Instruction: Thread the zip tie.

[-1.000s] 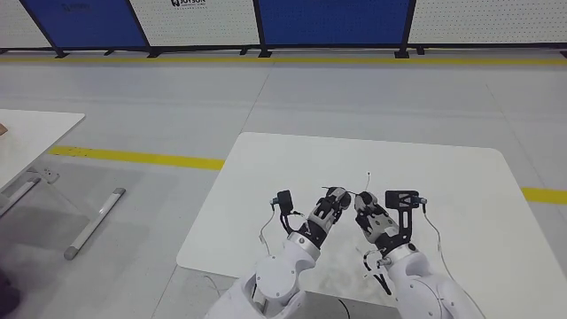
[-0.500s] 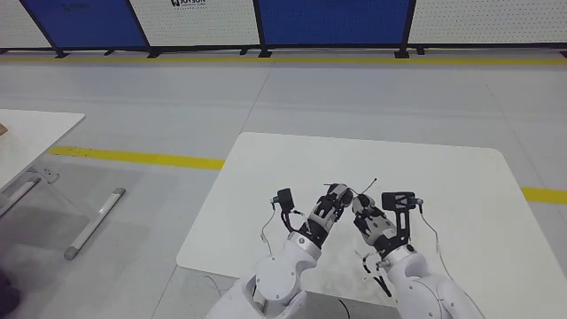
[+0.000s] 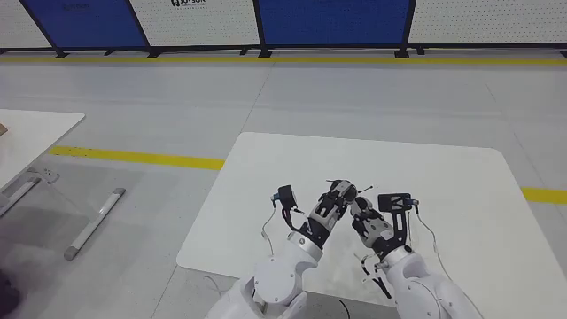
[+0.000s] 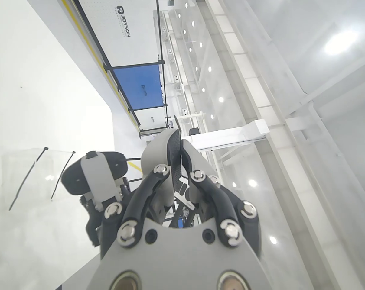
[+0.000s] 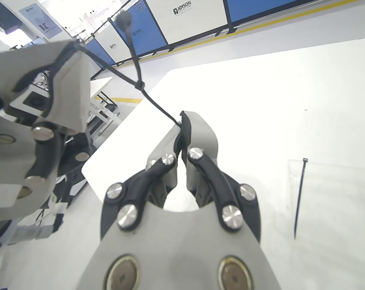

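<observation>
Over the last second the two arms have drawn a touch closer together. The free end of the zip tie [image 5: 139,85], which had stood pointing away from the robot, has tipped over to the right until it lies almost level.

The tie is a thin black strap held in the air above the near part of the white table [image 3: 443,164], strung between the two grippers. Seen from the right wrist it makes a Y. One strand runs out of the right gripper [image 5: 181,124] to a small lump. From that lump a second strand goes on to the tip of the left gripper [image 4: 177,136], and a third sticks up free, its end only a blurred blob. Whether the lump is the tie's head I cannot make out.

The right gripper's fingers are pressed together with the strap pinched at their very tips. The left gripper's fingers are likewise closed tight, with a sliver of black poking out past them. The two grippers sit just beside each other, tips near but apart.

Off on the table two spare ties [image 4: 28,179] lie on a clear sheet [image 5: 336,176], well apart from the grippers.
</observation>
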{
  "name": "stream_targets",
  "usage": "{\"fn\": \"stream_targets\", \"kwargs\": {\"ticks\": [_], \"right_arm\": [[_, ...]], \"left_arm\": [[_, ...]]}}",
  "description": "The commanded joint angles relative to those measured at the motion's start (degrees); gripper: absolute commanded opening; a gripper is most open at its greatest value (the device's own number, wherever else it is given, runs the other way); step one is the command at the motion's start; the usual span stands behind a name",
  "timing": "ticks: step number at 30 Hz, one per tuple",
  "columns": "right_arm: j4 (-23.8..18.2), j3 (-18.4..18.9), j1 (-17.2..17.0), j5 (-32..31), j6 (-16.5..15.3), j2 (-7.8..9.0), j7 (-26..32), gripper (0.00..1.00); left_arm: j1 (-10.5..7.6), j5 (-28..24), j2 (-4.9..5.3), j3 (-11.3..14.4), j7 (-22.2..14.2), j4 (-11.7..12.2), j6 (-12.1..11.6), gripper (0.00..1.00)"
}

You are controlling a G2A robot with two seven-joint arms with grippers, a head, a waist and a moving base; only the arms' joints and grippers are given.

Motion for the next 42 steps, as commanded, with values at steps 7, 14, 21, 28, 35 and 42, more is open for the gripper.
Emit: {"fn": "stream_targets", "kwargs": {"ticks": [7,14,21,28,35,42], "right_arm": [[0.3,0.0,0.1,-0.1,-0.2,0.01,0.4,0.0],[0.6,0.1,0.2,-0.3,-0.5,0.04,0.6,0.0],[0.8,0.5,0.3,0.6,-0.5,0.03,0.6,0.0],[-2.5,5.7,-1.7,8.2,1.3,0.13,-2.9,1.0],[-5.7,15.2,-6.3,19.4,5.5,0.15,-10.9,1.0],[-7.2,25.3,-10.3,31.7,5.7,0.06,-16.7,1.0]], "left_arm": [[0.21,0.7,-0.03,0.1,-0.1,-1.8,0.1,0.0],[0.45,1.0,-0.06,0.0,-0.2,-2.4,0.0,0.0],[0.34,2.9,-0.11,-0.1,1.0,-2.2,0.4,0.0],[-0.21,5.2,-0.36,-1.1,5.8,1.2,0.6,0.0],[0.9,4.0,-0.43,-2.8,7.9,3.0,-0.5,0.0],[2.93,4.3,-0.41,-4.7,11.2,4.1,-1.4,0.0]]}}
